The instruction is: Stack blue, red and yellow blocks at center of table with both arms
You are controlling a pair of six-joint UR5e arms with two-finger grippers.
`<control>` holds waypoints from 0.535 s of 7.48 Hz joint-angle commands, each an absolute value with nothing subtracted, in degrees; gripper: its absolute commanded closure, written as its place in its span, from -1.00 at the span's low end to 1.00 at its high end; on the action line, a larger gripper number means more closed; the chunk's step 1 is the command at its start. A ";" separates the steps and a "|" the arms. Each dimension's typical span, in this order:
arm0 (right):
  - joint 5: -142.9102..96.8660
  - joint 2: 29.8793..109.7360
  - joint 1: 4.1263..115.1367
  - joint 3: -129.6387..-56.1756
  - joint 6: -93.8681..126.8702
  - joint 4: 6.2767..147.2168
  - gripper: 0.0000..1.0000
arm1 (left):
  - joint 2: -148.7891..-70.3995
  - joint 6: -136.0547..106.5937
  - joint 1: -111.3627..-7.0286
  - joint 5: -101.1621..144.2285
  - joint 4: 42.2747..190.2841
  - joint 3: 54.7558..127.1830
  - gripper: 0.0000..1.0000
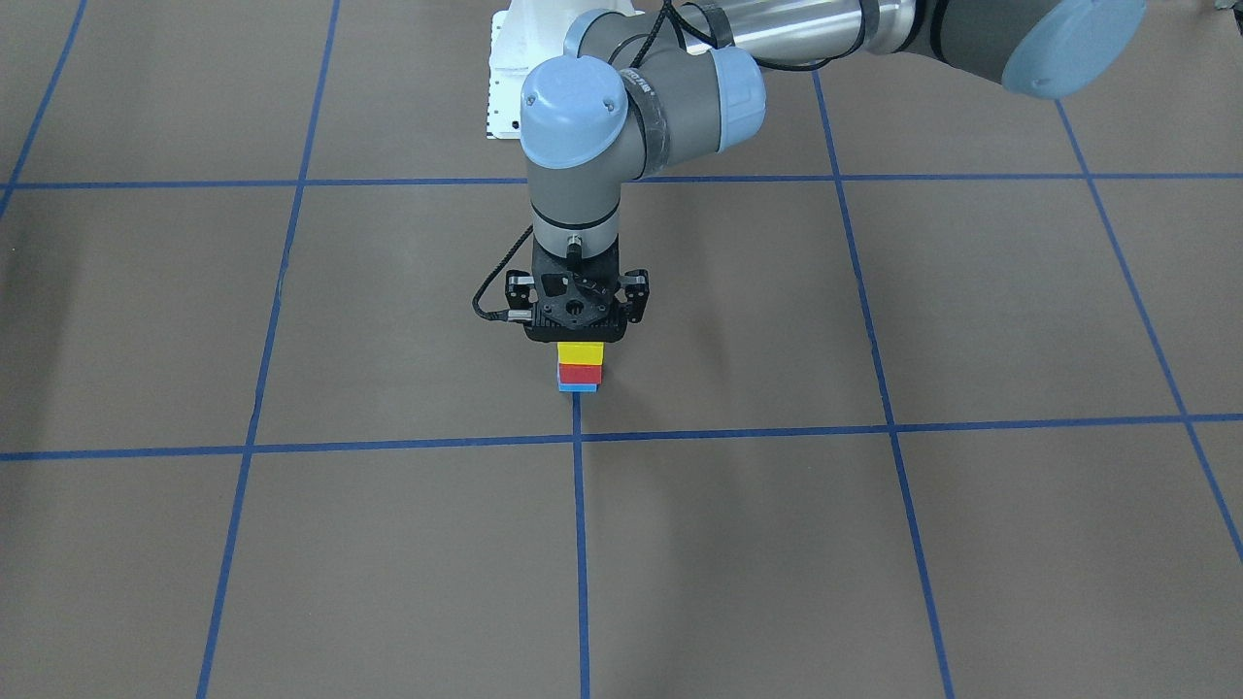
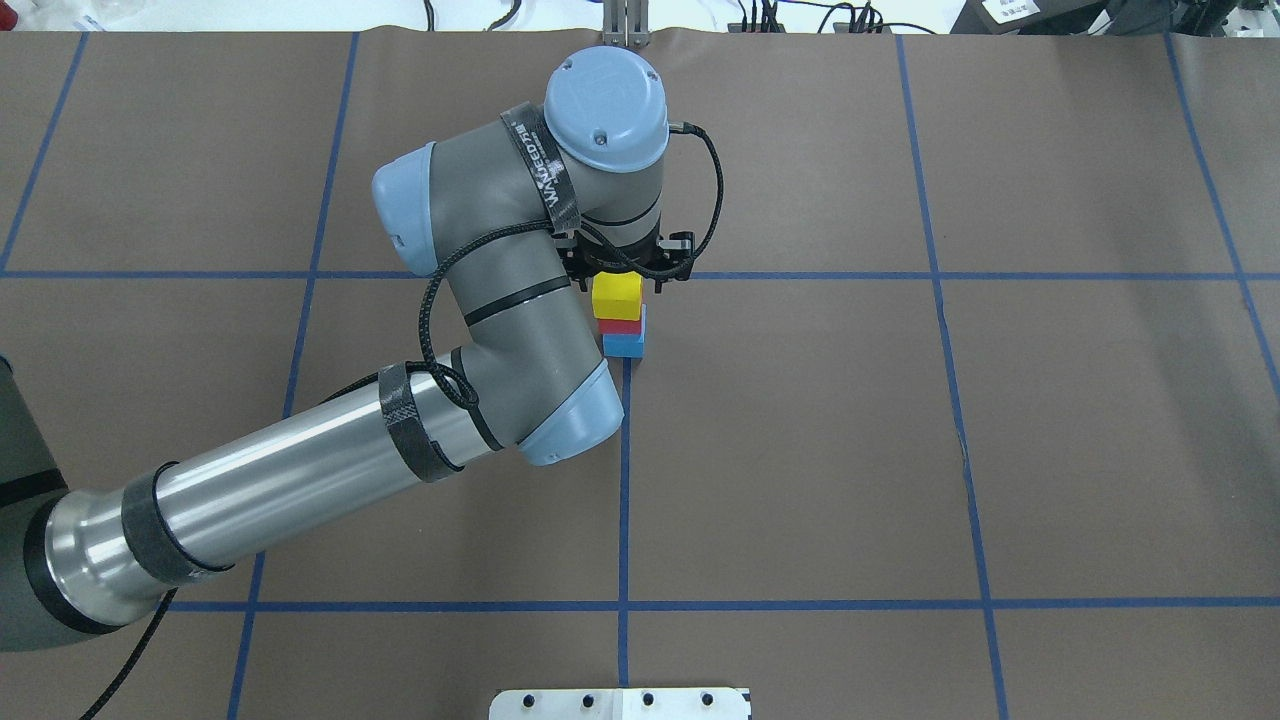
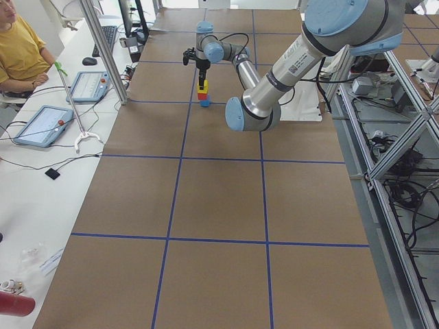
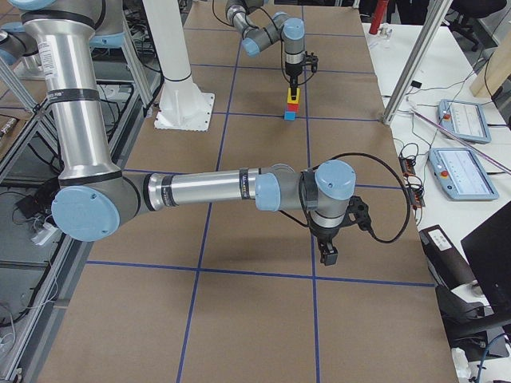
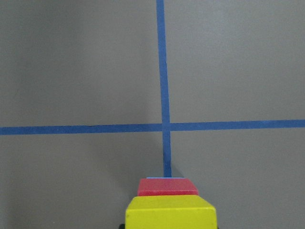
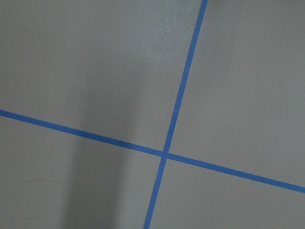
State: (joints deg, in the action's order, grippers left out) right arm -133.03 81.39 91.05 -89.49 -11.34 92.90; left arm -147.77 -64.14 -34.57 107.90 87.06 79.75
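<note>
The yellow block [image 1: 581, 352], released by the left gripper [image 1: 580, 342], is seemingly seated on the red block [image 1: 580, 373]; a straight lift is being awaited.

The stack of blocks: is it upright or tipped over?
Upright: the yellow block rests on the red block, which rests on the blue block.

Bright, even light is falling from above, casting soft shadows beside the left gripper [image 1: 580, 342]; glare is streaking its arm's tube [image 2: 270, 470].
</note>
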 commanded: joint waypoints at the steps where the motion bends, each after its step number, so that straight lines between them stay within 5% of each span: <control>1: -132.98 81.39 91.05 -89.47 -11.34 92.90 -1.00 | -147.74 -63.99 -35.24 108.02 87.02 81.63 -1.00; 4: -132.98 81.39 91.05 -89.38 -11.34 92.90 -1.00 | -134.45 -46.67 -46.88 115.99 75.98 100.65 -1.00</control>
State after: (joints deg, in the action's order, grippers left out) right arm -132.98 81.39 91.06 -89.40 -11.34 92.90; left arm -141.18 -55.95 -41.47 112.40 81.09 92.05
